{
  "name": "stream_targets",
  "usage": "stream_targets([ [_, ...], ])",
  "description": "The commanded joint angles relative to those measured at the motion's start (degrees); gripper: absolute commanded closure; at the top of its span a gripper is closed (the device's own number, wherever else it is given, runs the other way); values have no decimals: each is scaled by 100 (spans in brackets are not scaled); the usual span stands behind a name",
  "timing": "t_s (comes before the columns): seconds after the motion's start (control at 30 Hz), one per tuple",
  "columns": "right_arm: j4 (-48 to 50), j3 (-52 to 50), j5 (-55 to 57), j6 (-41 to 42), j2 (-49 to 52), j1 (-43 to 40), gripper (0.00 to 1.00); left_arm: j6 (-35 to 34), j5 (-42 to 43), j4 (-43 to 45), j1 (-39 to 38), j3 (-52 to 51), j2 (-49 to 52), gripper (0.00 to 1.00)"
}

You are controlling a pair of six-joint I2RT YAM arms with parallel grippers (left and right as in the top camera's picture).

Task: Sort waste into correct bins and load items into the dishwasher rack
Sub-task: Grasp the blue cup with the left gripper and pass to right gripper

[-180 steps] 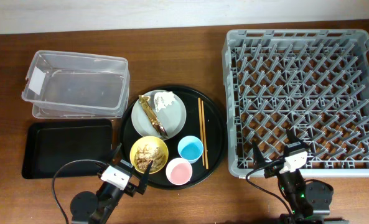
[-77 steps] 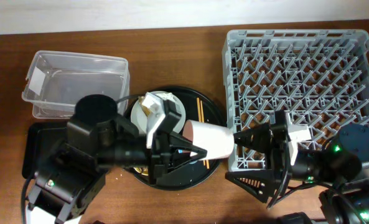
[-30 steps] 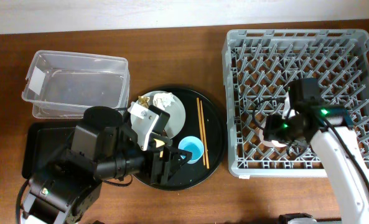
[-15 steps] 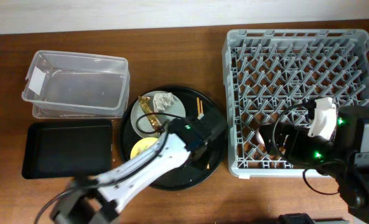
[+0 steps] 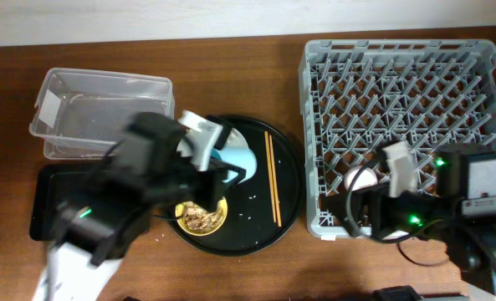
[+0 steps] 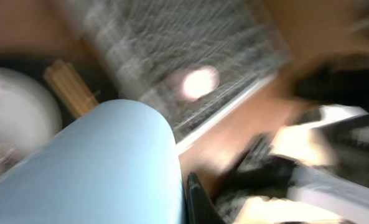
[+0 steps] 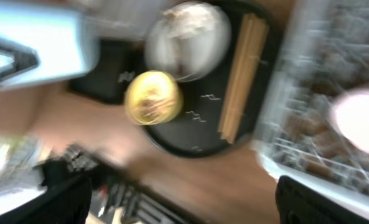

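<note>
My left gripper (image 5: pixel 236 165) is shut on the light blue cup (image 5: pixel 233 157), held tilted above the round black tray. In the left wrist view the cup (image 6: pixel 97 168) fills the lower left against one dark finger (image 6: pixel 198 204). My right gripper (image 7: pixel 193 205) stands open and holds nothing, at the dishwasher rack's (image 5: pixel 406 92) front edge. The pink cup (image 5: pixel 360 178) sits in the rack near its front left. The yellow bowl (image 5: pixel 201 216) holds beige food scraps. Chopsticks (image 5: pixel 272 177) lie on the round tray. The plate (image 7: pixel 187 40) is blurred, and my left arm hides most of it from overhead.
The clear tub (image 5: pixel 101 113) stands at the back left with the shallow black tray (image 5: pixel 47 205) in front of it. A few white grains lie loose on the round black tray (image 5: pixel 260 219). Both arms crowd the table's front.
My left gripper has shut on the light blue cup and lifted it off the round tray. My right gripper has drawn back from the pink cup, which stays in the rack.
</note>
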Motion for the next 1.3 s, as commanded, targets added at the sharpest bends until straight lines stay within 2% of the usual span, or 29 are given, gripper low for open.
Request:
stream_targets([
  [0.0, 894, -133, -964, -538, 168, 726, 5, 667, 2826, 398, 363, 28, -509, 100],
  [0.07, 1729, -133, -1539, -542, 254, 868, 5, 1054, 3663, 409, 363, 28, -518, 100],
  [0.1, 1886, -133, -1788, -546, 313, 868, 5, 1062, 3810, 426, 363, 28, -520, 100],
  [0.17, 2065, -133, -2765, -1023, 363, 868, 5, 1156, 3812, 439, 363, 28, -520, 100],
  [0.37, 2715, -133, -4028, -1071, 363, 868, 4, 1320, 3807, 450, 363, 28, -444, 100],
  [0.43, 2734, -133, -4024, -942, 374, 868, 6, 1325, 3801, 614, 361, 26, -374, 100],
  [0.47, 2728, -133, -4046, -903, 374, 870, 10, 1318, 3399, 647, 361, 26, -258, 100],
  [0.6, 2549, -133, -3899, -883, 372, 1086, 10, 1314, 3268, 671, 179, 28, 122, 100],
  [0.63, 2496, -133, -3672, -793, 313, 876, 10, 1316, 3287, 649, 278, 28, -26, 100],
  [0.7, 2514, -129, -3936, -796, 157, 442, 9, 1314, 3305, 649, 577, 28, -481, 100],
  [0.83, 2568, -129, -4151, -796, 96, 411, 9, 1314, 3292, 649, 608, 28, -761, 100],
  [0.9, 2592, -129, -4157, -796, 146, 621, 9, 1314, 3309, 708, 568, 28, -710, 100],
  [1.0, 2898, -129, -3563, -789, 686, 1283, 9, 1314, 3307, 883, 133, 28, -391, 100],
  [1.1, 3300, -129, -3620, -662, 1091, 1274, 14, 1290, 3307, 909, 48, 28, -332, 100],
  [1.17, 3305, -129, -3602, -533, 1080, 1141, 13, 1244, 3412, 905, 48, 28, -345, 100],
  [1.23, 3263, -129, -3628, -166, 1027, 516, 13, 1187, 3390, 907, 50, 28, -468, 100],
  [1.27, 3274, -129, -4087, -177, 990, 260, 9, 1187, 3340, 911, 50, 28, -549, 100],
])
